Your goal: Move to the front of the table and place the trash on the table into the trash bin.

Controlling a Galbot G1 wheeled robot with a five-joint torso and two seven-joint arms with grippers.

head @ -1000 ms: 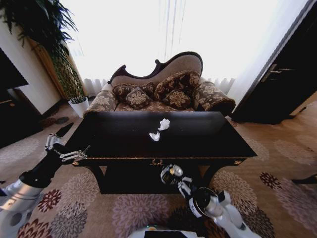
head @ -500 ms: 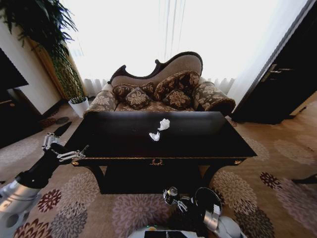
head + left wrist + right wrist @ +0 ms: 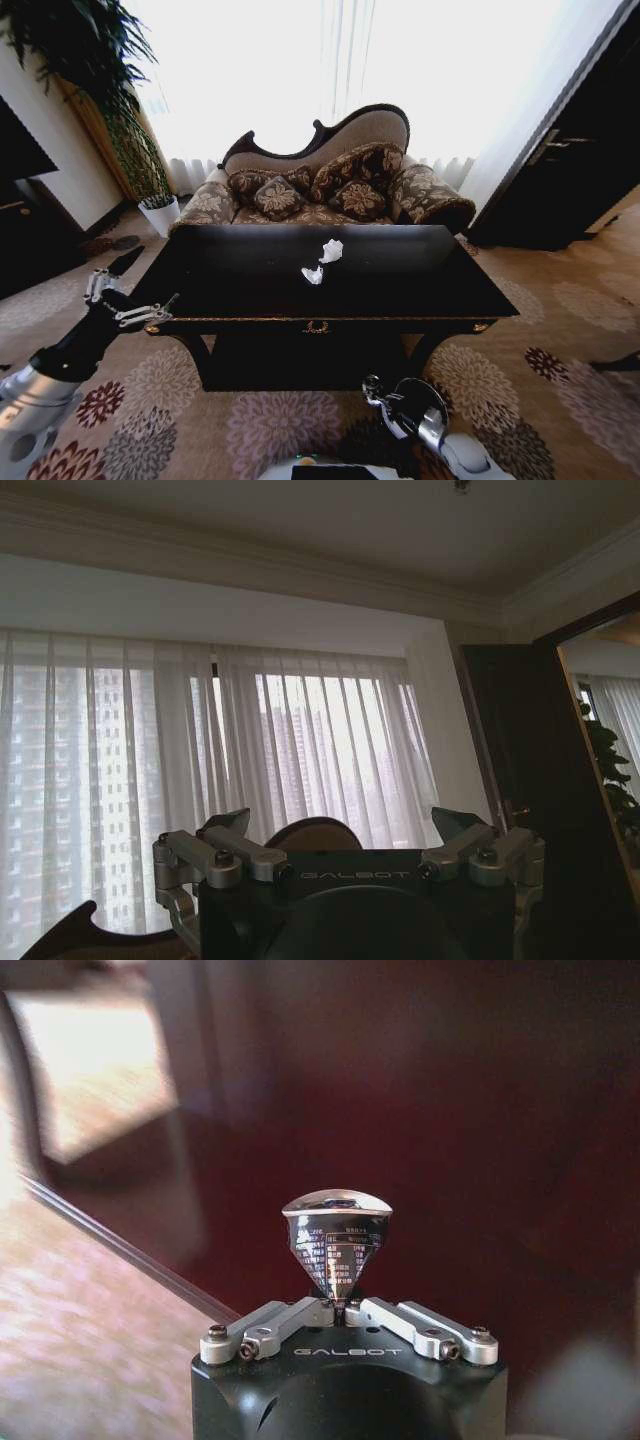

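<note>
Glossy black counter (image 3: 400, 280) ahead, two crumpled white paper scraps (image 3: 323, 260) near its centre at 12 o'clock, left gripper (image 3: 128, 300) at 9 o'clock off the counter corner (jaws spread wide), right gripper (image 3: 340, 1260) low at 5 o'clock, jaws clenched on a crushed dark can (image 3: 337, 1235).

Cushioned sofa (image 3: 330, 185) behind, potted plant (image 3: 110, 110) beside.

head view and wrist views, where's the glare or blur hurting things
Head view: window backlight blows out the curtains and sheens the table behind the paper scraps; edges bend. Right wrist view: crushed can sharp in the right gripper, background blurred. Left wrist view: dim.
</note>
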